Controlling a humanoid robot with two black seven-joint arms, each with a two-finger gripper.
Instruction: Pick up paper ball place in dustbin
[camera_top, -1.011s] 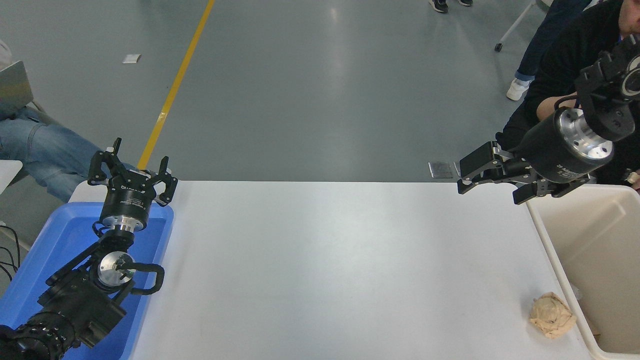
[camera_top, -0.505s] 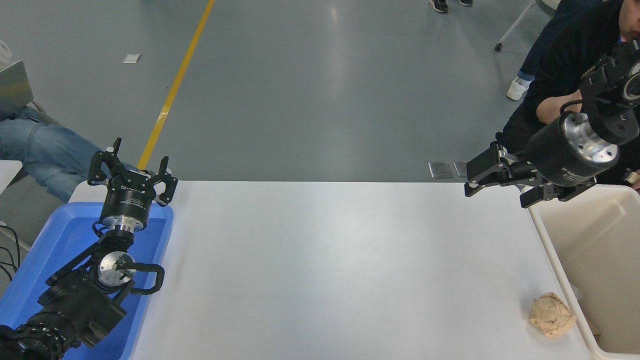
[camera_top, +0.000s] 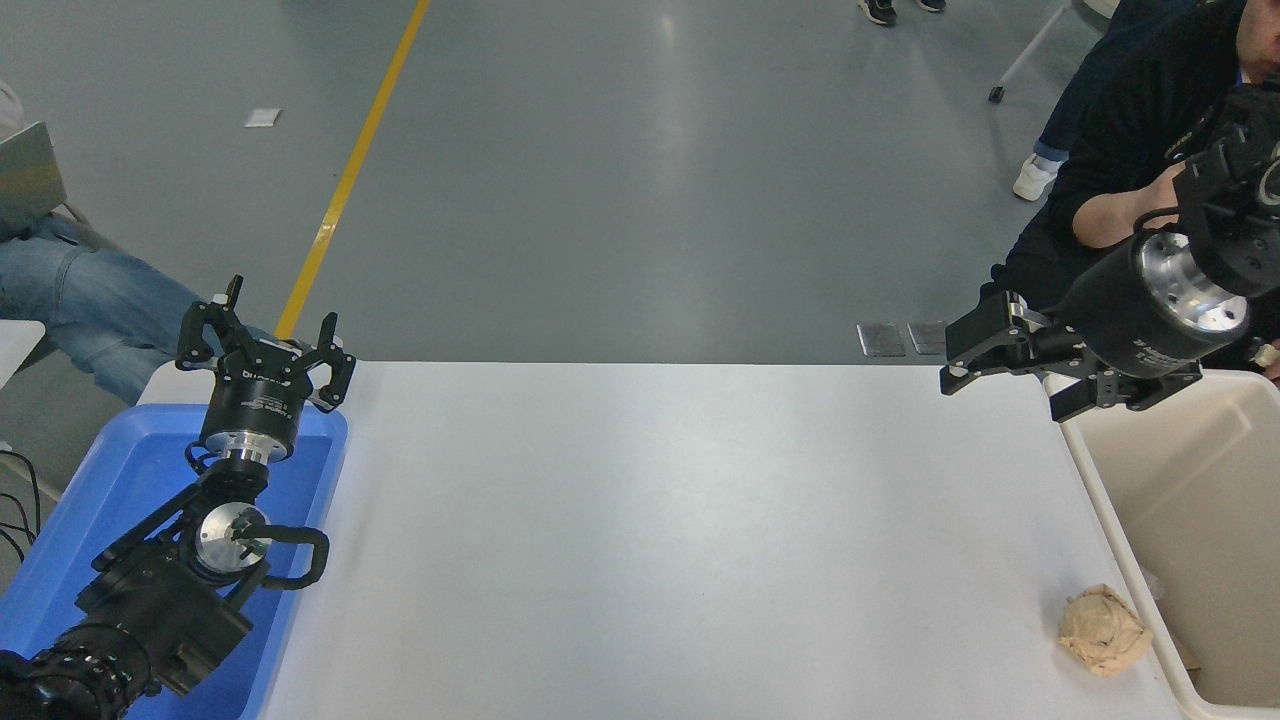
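White tabletop filled most of what I could see, with grey floor and a yellow line beyond. Beside the dustbin (camera_top: 1180, 500), the paper ball (camera_top: 1104, 630) lay on the table (camera_top: 650, 520) at the tub's near end, just against its outer wall, not yet inside. It was a lumpy round wad with no clear long axis and pointed no particular way. The right gripper (camera_top: 1010, 375) hung by the dustbin's far corner, jaws apart and empty, well away from the ball. I judged the reach was the step in hand; next it would need to come toward the ball, drop over it and close. The left gripper (camera_top: 265, 345) sat open above a blue tray (camera_top: 120, 480), far from the dustbin.
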